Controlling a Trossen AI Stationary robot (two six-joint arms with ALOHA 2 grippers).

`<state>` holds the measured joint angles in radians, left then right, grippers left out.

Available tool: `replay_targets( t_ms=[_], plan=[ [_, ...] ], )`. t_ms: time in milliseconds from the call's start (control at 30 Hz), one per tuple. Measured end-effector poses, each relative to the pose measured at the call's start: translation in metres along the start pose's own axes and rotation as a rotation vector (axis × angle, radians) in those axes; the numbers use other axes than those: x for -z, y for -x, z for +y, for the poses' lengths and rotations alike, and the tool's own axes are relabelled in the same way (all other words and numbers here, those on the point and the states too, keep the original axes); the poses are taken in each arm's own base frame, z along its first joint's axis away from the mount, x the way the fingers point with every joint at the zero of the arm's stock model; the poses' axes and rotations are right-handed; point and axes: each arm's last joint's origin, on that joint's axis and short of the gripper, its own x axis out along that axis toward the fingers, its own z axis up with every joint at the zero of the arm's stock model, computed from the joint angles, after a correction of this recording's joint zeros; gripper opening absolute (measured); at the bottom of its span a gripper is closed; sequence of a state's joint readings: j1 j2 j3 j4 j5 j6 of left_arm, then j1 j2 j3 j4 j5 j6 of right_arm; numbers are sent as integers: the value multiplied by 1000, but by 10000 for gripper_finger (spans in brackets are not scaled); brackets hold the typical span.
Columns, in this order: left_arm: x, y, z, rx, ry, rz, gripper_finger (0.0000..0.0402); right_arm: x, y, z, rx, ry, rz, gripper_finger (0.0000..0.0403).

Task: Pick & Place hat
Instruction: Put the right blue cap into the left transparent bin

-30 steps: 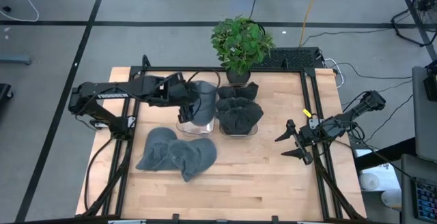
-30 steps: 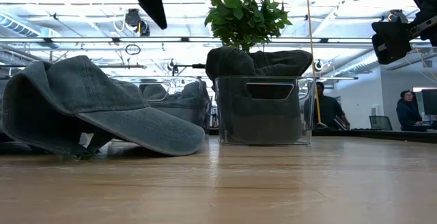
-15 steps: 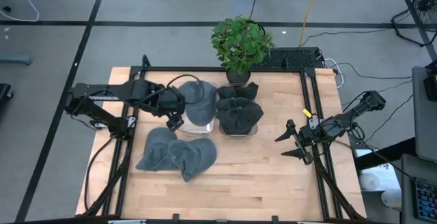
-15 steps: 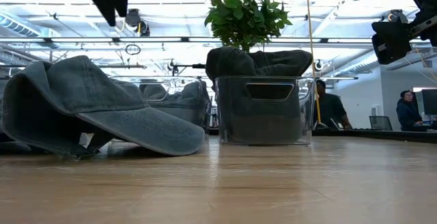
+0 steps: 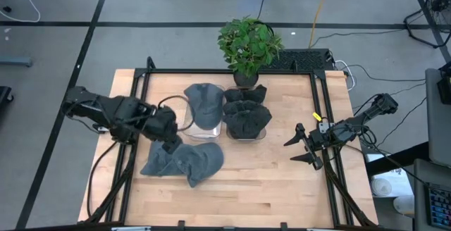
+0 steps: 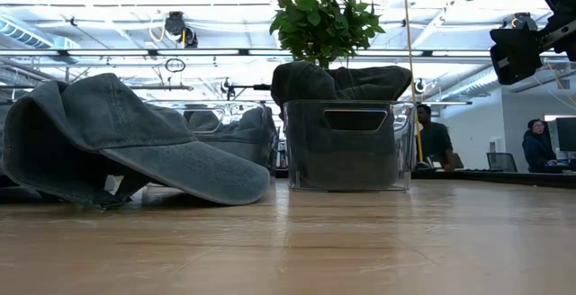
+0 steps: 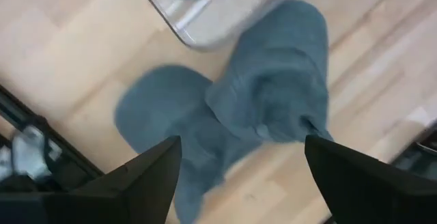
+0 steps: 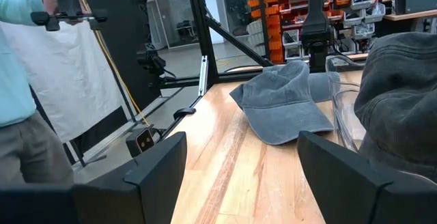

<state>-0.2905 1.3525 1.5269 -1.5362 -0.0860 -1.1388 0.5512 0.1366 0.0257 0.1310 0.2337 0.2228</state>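
Two grey-blue hats (image 5: pixel 183 160) lie overlapping on the wooden table, brims flat; in the left wrist view these hats (image 7: pixel 259 108) fill the middle. My left gripper (image 5: pixel 171 141) hangs open above their far left part, pointing down, its fingers (image 7: pixel 147 173) clear of the cloth. Another grey hat (image 5: pixel 203 103) rests in the left clear bin (image 5: pixel 192 129). Dark hats (image 5: pixel 246 117) fill the right clear bin (image 6: pixel 346 147). My right gripper (image 5: pixel 294 150) waits open and level at the table's right side.
A potted plant (image 5: pixel 246 44) stands behind the bins at the far edge. A black frame rail (image 5: pixel 320 118) runs round the table. People stand in the room beyond, to the right in the low view. Bare wood (image 5: pixel 268 189) lies toward the near edge.
My left gripper has drawn back from over the left clear bin toward the table's left and near side and now hangs above the two hats on the table. It has rolled about its own pointing line. The grey hat stays in the bin.
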Motion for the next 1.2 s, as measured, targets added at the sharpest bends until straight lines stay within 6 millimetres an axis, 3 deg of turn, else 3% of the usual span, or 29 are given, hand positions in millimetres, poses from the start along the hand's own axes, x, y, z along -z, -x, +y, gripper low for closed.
replay_targets(
  t_ms=[300, 700, 1033, 1200],
  plan=[
    [47, 5, -16, 15, 140, 7, 330, 0, 0, 0, 0, 0, 1, 267],
    [93, -6, -37, -36, 468, 28, 305, 0, 0, 0, 0, 0, 0, 267],
    [101, -12, -54, 56, 661, 54, 324, 0, 0, 0, 0, 0, 0, 267],
    [98, -11, -62, 160, 581, -9, 324, 0, 0, 0, 0, 0, 0, 267]
  ],
)
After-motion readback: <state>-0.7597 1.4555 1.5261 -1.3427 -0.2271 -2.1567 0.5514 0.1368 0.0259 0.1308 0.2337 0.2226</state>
